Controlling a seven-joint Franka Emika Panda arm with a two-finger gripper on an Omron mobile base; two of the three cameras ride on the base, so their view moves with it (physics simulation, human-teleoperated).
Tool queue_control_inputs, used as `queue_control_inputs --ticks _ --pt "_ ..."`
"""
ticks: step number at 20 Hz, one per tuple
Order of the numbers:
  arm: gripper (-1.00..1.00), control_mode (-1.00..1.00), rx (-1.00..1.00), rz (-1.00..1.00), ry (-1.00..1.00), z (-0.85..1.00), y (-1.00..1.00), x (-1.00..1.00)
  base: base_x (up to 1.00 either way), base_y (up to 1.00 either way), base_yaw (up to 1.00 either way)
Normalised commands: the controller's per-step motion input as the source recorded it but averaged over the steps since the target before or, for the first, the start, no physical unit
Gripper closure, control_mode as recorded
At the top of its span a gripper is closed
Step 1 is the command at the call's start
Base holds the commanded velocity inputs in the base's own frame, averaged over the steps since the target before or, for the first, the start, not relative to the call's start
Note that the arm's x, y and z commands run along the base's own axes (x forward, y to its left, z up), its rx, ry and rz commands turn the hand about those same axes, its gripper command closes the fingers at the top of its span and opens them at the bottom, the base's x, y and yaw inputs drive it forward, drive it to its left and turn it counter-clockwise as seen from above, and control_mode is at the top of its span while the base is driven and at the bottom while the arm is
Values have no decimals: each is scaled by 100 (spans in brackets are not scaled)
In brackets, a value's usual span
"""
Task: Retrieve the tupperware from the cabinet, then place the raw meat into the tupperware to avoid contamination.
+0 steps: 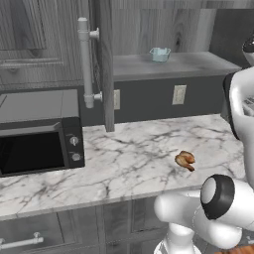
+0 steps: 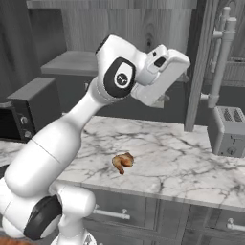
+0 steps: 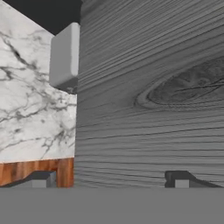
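- Pale teal-blue translucent plastic tupperware [image 1: 160, 54], squarish with tapered sides, stands upright on the grey shelf [image 1: 193, 63] inside the dark grey wood-grain upper cabinet [image 1: 149, 30]; the cabinet door [image 1: 104, 64] with its long vertical silver bar handle [image 1: 86, 62] stands swung open.
- Nothing sits in the tupperware as far as the left base view shows; it is small in frame, so the inside is not certain.
- Small lumpy brown-orange piece of raw meat [image 1: 185, 159] lies on the white marble surface [image 1: 134, 158], well apart from the tupperware and below it, toward the front edge. In the right base view it lies just ahead of the arm's lower link.
- Gripper [image 3: 113, 179]: fingers spread wide, released, nothing between them. Hand view looks close onto a dark wood-grain panel, with marble and a pale rectangular block to one side; which panel this is I cannot tell.
- Right base view: the white hand is raised at about shelf height, in front of the cabinet opening.
- Key relation (judgement): the tupperware lies further into the cabinet than the hand, on the shelf; the gripper is not yet at it. The container has no marked long axis, so either pair of opposite walls should suit the grasp.
- Step in hand (judgement): reach for the tupperware; retrieval not done, meat untouched.
- Risk (judgement): clipping the open door or shelf edge on the way in.
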Motion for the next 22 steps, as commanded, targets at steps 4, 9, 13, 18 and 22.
queue_control_inputs --ticks 4,9,13,18,22 --pt "-100 -100 -4 0 -5 -10 -30 1 0 0 0" --pt "-100 -100 -6 0 -3 -1 11 -2 0 0 0" --pt "-100 -100 -8 1 0 -6 50 0 0 0 0" --pt "-100 -100 -1 6 -3 4 58 3 0 0 0" --pt "-100 -100 0 14 -5 12 57 18 0 0 0"
